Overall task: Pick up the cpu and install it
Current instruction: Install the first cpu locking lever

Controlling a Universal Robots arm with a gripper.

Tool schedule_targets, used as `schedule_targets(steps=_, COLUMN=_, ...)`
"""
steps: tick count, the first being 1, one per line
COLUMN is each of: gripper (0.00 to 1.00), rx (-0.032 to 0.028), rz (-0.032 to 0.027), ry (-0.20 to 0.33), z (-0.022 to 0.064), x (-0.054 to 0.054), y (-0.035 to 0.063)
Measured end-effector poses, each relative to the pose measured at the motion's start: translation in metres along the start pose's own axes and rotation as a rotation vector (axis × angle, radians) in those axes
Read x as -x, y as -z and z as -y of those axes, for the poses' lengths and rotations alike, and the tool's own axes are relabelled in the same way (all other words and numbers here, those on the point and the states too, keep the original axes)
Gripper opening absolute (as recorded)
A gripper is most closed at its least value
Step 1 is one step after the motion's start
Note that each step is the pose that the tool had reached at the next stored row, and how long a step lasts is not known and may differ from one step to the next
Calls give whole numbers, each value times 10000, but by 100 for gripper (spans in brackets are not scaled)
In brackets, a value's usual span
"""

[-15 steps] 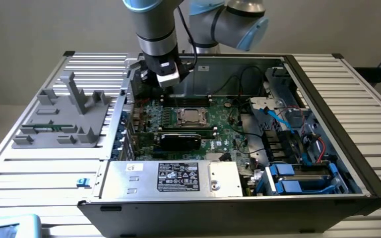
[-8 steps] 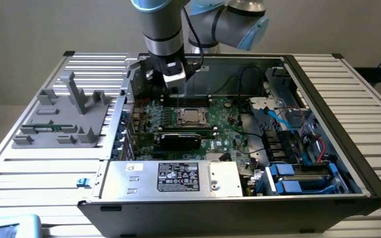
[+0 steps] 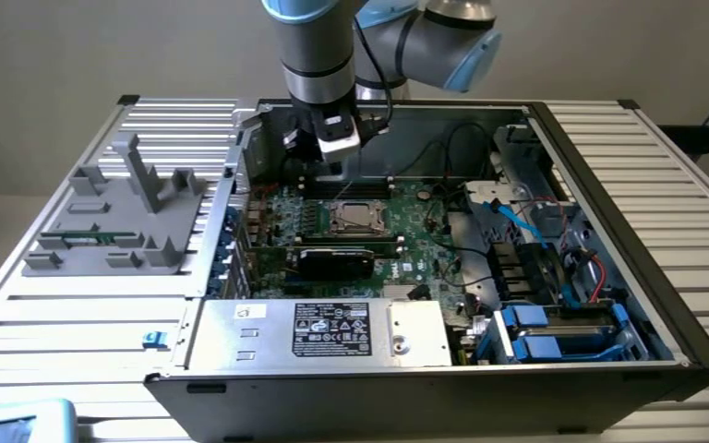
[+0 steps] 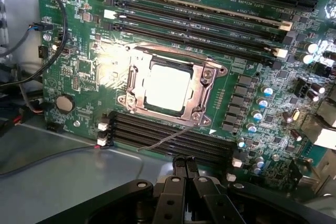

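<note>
The cpu [image 4: 168, 88] is a bright silver square lying flat inside the metal-framed socket [image 4: 202, 85] on the green motherboard. In the exterior view the cpu [image 3: 354, 217] sits mid-board in the open computer case. My gripper [image 4: 185, 165] hangs above the board, off to one side of the socket beyond the memory slots. Its fingers are pressed together with nothing between them. Seen from the exterior camera, my gripper [image 3: 328, 159] is over the far part of the board, just behind the socket. A thin wire lever [image 4: 163, 142] sticks out from the socket frame.
Black memory slots [image 4: 173, 137] flank the socket on both sides. A black expansion card [image 3: 336, 261] lies in front of the socket, a silver power supply [image 3: 318, 330] nearer still. Blue drive bays [image 3: 552, 332] and cables fill the case's right. A grey fixture [image 3: 121, 212] stands outside, left.
</note>
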State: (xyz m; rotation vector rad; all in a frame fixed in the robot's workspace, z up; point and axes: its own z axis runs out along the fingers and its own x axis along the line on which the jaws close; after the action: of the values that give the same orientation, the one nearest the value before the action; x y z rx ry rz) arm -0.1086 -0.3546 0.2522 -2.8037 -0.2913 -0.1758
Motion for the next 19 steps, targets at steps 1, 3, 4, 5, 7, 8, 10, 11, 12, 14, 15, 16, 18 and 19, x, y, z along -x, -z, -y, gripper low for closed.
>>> schedule_targets(steps=1, gripper=12, rx=0, rz=-1, ry=-1, z=0, x=0, y=0)
schedule_targets(steps=3, gripper=12, rx=0, rz=-1, ry=-1, z=0, x=-1, y=0)
schedule_targets(steps=4, gripper=12, rx=0, rz=0, ry=0, z=0, x=-1, y=0)
schedule_targets(steps=5, gripper=12, rx=0, rz=0, ry=-1, z=0, x=-1, y=0)
schedule_targets(steps=7, gripper=12, rx=11, rz=-28, ry=-74, z=-2, x=0, y=-4)
schedule_targets(steps=8, gripper=12, rx=24, rz=-63, ry=-170, z=-3, x=0, y=-10)
schedule_targets(steps=10, gripper=12, rx=64, rz=-139, ry=-412, z=-9, x=4, y=-30)
schedule_targets(steps=11, gripper=12, rx=80, rz=-168, ry=-504, z=-14, x=8, y=-44)
schedule_targets(steps=12, gripper=12, rx=91, rz=-190, ry=-574, z=-17, x=14, y=-57)
schedule_targets(steps=14, gripper=12, rx=110, rz=-227, ry=-690, z=-26, x=26, y=-89)
schedule_targets(steps=15, gripper=12, rx=119, rz=-244, ry=-746, z=-30, x=32, y=-105)
schedule_targets(steps=16, gripper=12, rx=127, rz=-263, ry=-802, z=-34, x=37, y=-119)
schedule_targets(steps=18, gripper=12, rx=113, rz=-275, ry=-847, z=-48, x=42, y=-121)
schedule_targets(steps=19, gripper=12, rx=112, rz=-273, ry=-849, z=-53, x=43, y=-120)
